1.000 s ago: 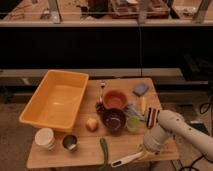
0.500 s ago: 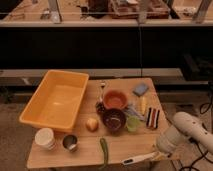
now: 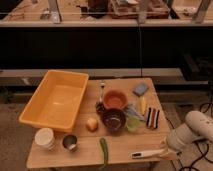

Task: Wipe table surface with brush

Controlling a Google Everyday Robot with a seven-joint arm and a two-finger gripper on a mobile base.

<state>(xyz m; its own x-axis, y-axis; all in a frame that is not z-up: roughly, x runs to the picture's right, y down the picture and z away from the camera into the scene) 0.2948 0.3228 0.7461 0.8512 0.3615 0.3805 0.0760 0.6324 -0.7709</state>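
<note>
Claw [image 3: 168, 148] reaches low from right, gripping brush [image 3: 147, 153] on table surface [image 3: 122, 144].

One table surface [image 3: 90, 146], one brush [image 3: 147, 153], one tub [image 3: 55, 100], two bowls [image 3: 115, 99] [image 3: 114, 120], one end effector [image 3: 168, 149] at the table's front-right edge.

The desk [image 3: 125, 144] carries the brush [image 3: 146, 153] at its 5 o'clock position, lying nearly parallel to the near edge. The gripper [image 3: 168, 148] sits at the 3 o'clock end of the brush, over the desk's 4 o'clock corner. The white arm [image 3: 194, 129] extends from it toward 2 o'clock. The green vegetable [image 3: 104, 151] lies near the brush, at its 9 o'clock. The orange tub [image 3: 31, 118] occupies the 9 o'clock sector.
</note>
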